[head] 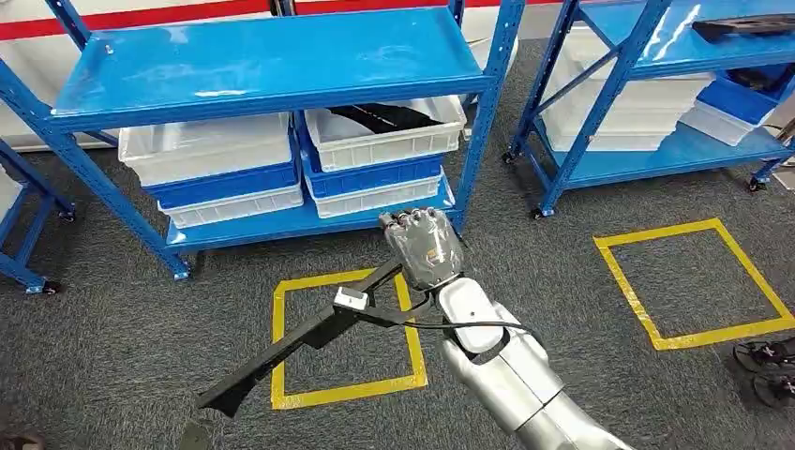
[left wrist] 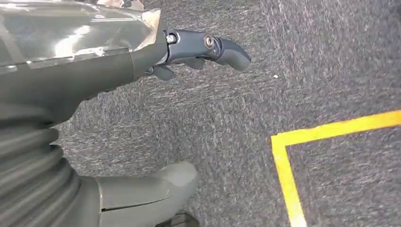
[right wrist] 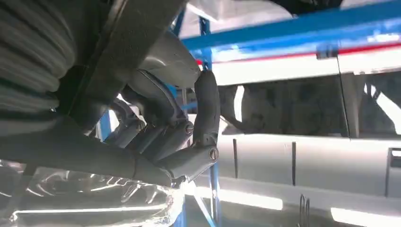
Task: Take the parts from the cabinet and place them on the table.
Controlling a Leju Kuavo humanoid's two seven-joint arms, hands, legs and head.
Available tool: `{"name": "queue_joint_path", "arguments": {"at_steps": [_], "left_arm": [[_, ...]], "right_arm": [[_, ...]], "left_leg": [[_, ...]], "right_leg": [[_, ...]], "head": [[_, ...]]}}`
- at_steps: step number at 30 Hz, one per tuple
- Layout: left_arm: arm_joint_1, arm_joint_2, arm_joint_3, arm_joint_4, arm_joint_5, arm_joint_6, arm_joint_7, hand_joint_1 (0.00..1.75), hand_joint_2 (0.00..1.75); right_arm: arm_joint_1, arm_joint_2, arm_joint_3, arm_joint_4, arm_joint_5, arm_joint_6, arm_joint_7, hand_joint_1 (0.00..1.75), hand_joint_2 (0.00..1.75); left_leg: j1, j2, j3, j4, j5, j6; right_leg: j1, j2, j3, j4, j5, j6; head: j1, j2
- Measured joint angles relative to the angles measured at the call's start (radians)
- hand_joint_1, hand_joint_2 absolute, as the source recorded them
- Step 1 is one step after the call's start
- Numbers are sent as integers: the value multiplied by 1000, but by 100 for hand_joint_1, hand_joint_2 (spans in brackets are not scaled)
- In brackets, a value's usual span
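Note:
My right hand (head: 427,248) grips one end of a long black part (head: 300,337) in front of the blue cabinet (head: 272,66). The part slants down to the left over the carpet and carries a small white tag (head: 352,298). In the right wrist view the fingers (right wrist: 203,118) curl around the dark bar of the part (right wrist: 123,52). Another black part (head: 389,117) lies in a white bin (head: 384,141) on the cabinet's lower shelf. My left hand (left wrist: 94,94) hangs over the carpet, fingers (left wrist: 208,47) apart and holding nothing.
A second blue rack (head: 656,103) stands at the right with white and blue bins and a black part (head: 750,26) on top. Two yellow tape squares (head: 347,337) (head: 694,281) mark the grey carpet. A person's shoe shows at the bottom left edge.

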Motion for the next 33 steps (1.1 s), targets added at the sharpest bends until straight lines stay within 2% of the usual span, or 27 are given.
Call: {"name": "queue_joint_path", "arguments": {"at_steps": [1, 2, 4, 5, 6, 9, 10, 11, 12, 13, 14, 15, 16, 17, 19, 20, 21, 23, 24, 25, 26, 27, 29, 30, 31, 32, 33], "left_arm": [[-1, -2, -4, 0, -2, -2, 3, 0, 175], [-2, -5, -6, 0, -3, -2, 7, 0, 175], [-6, -9, -8, 0, -7, -2, 11, 0, 175], [-8, -10, -10, 0, -11, -4, 12, 0, 175], [-11, -11, -10, 0, -13, -9, 15, 0, 175], [-12, -14, -18, 0, -21, -10, 28, 0, 175], [-12, -13, -19, 0, -22, -10, 30, 0, 175], [-12, -14, -21, 0, -24, -10, 33, 0, 175], [-12, -15, -24, 0, -24, -11, 35, 0, 175], [-12, -15, -26, 0, -26, -11, 36, 0, 175], [-12, -16, -26, 0, -27, -11, 37, 0, 175], [-12, -16, -26, 0, -27, -11, 37, 0, 175], [-12, -16, -27, 0, -27, -11, 37, 0, 175], [-12, -16, -27, 0, -27, -11, 37, 0, 175], [-13, -15, -27, 0, -27, -11, 37, 0, 175], [-17, -15, -27, 0, -27, -11, 35, 0, 175], [-19, -14, -27, 0, -27, -11, 35, 0, 175], [-20, -15, -27, 0, -32, -11, 34, 0, 175], [-20, -14, -27, 0, -31, -11, 35, 0, 175], [-20, -15, -27, 0, -33, -11, 35, 0, 175], [-22, -17, -27, 0, -34, -11, 35, 0, 175], [-25, -16, -27, 0, -34, -10, 36, 0, 175], [-25, -17, -27, 0, -35, -10, 39, 0, 175], [-25, -17, -27, 0, -35, -10, 41, 0, 175], [-24, -17, -27, 0, -35, -10, 43, 0, 175], [-24, -17, -27, 0, -35, -10, 44, 0, 175], [-25, -17, -27, 0, -36, -10, 44, 0, 175]], "right_arm": [[9, -3, 0, 0, 1, 0, 0, 171, 175], [16, -6, -1, -2, 1, 0, 1, 171, 175], [21, -9, -3, -9, 2, 0, 2, 171, 175], [23, -10, -5, -14, 5, 1, 4, 171, 175], [27, -10, -8, -17, 7, 2, 6, 171, 175], [39, -17, -16, -23, 13, 6, 19, 171, 175], [41, -17, -18, -26, 16, 6, 21, 171, 175], [43, -17, -19, -32, 19, 10, 23, 171, 175], [44, -17, -20, -37, 20, 11, 24, 171, 175], [46, -17, -21, -39, 21, 13, 25, 171, 175], [48, -17, -23, -40, 22, 13, 26, 171, 175], [53, -18, -25, -40, 22, 14, 26, 171, 175], [58, -20, -27, -40, 23, 14, 26, 171, 175], [63, -21, -27, -40, 25, 15, 26, 171, 175], [68, -22, -30, -43, 25, 14, 26, 171, 175], [71, -22, -32, -46, 26, 13, 26, 171, 175], [70, -23, -37, -50, 27, 11, 26, 171, 175], [73, -25, -39, -53, 27, 10, 26, 171, 175], [75, -26, -40, -56, 27, 9, 26, 171, 175], [77, -27, -44, -60, 27, 9, 27, 171, 175], [78, -31, -47, -62, 27, 9, 27, 171, 175], [77, -31, -52, -64, 27, 9, 27, 171, 175], [80, -35, -59, -65, 27, 9, 28, 171, 175], [84, -36, -61, -65, 27, 9, 29, 171, 175], [86, -37, -64, -65, 27, 9, 29, 171, 175], [86, -39, -64, -65, 27, 9, 29, 171, 175], [86, -39, -66, -65, 27, 9, 29, 171, 175]], "left_leg": [[0, 0, -7, 1, 5, -2], [0, 0, -13, 1, 10, -5], [0, -1, -21, 6, 17, -12], [-3, -1, -26, 10, 20, -18], [-7, -2, -30, 13, 24, -24], [-4, -2, -35, 11, 39, -41], [0, -4, -43, 15, 37, -45], [3, -4, -57, 42, -1, -50], [5, -4, -79, 101, -51, -55], [7, -4, -114, 195, -104, -61], [8, -4, -143, 277, -142, -65], [8, -4, -159, 332, -162, -67], [8, -4, -151, 337, -159, -65], [8, -4, -116, 292, -136, -63], [7, -5, 12, 98, -67, -52], [6, -8, 55, 21, -70, -43], [-1, -7, 58, 20, -64, -40], [-7, -8, 50, 21, -59, -31], [-9, -8, 49, 19, -53, -23], [-6, -6, 48, 2, -40, -14], [-1, 1, 49, -8, -27, -9], [-1, 1, 41, -11, -18, 4], [-3, 1, 23, -10, -7, 2], [-3, 1, 13, -9, 0, 2], [-3, 2, 5, -9, 6, 0], [-3, 2, -2, -7, 11, -3], [-3, 1, -9, -4, 15, -6]], "right_leg": [[0, 0, 14, -11, 4, 8], [-1, 0, 60, -78, 27, 18], [-5, -1, 178, -275, 83, 31], [-6, 0, 204, -341, 82, 23], [3, 1, 205, -338, 96, 16], [7, 2, 197, -330, 107, -1], [-13, 0, 196, -334, 116, -13], [-11, 0, 189, -334, 124, -24], [-11, -1, 182, -334, 130, -32], [-8, -1, 173, -334, 136, -36], [-6, -1, 166, -333, 141, -36], [-4, -1, 159, -332, 146, -35], [-2, -1, 152, -332, 151, -35], [-2, -1, 147, -331, 154, -32], [-1, 1, 143, -329, 160, -27], [0, 1, 143, -329, 162, -24], [11, 0, 138, -329, 167, -15], [5, -1, 134, -330, 174, -5], [3, -1, 134, -335, 181, 5], [12, 0, 132, -336, 185, 13], [7, -1, 112, -316, 162, 10], [8, 0, 91, -260, 120, 1], [3, 0, 26, -94, 43, -4], [1, 0, 0, -18, 13, -1], [0, 0, -1, 0, 7, 8], [-1, 0, 28, -35, 18, 17], [-3, 0, 81, -118, 44, 27]], "head": [[0, 0], [0, 0], [0, 0], [0, 0], [-1, 0], [0, 0], [0, 0], [-1, 0], [-5, 0], [-6, 0], [-6, 0], [-6, 0], [-6, 0], [-6, 0], [-6, 0], [-6, 0], [-5, 0], [-6, 0], [-6, 0], [-5, 0], [-5, 0], [-3, 0], [2, 0], [2, 0], [2, 0], [2, 0], [2, 0]]}}
